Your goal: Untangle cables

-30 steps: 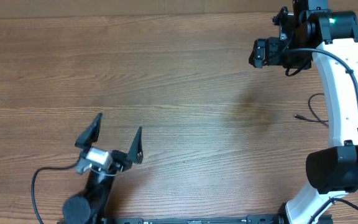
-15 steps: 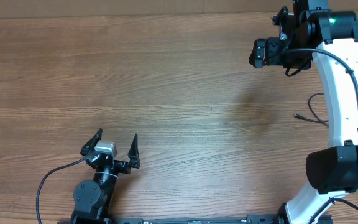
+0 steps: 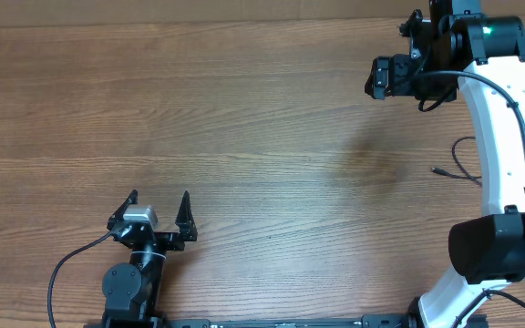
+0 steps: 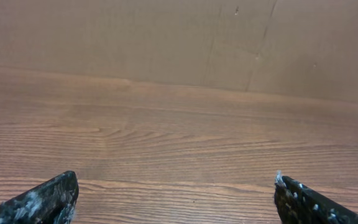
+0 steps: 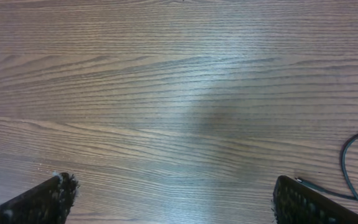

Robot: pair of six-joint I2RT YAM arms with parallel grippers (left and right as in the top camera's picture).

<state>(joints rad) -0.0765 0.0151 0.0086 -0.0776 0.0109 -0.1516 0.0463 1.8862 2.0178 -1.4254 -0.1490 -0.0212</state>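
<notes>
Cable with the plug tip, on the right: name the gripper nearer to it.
Right. The right gripper hangs open beyond the cable, toward the far edge, not touching it; the left gripper, also open, sits far off at the table's near left.

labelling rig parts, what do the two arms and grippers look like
The right arm has a white shell, black joints, a green light and a black wire along it. The left arm is black with a silver wrist block and a looping cable. The left gripper and right gripper have black fingers speckled white.
</notes>
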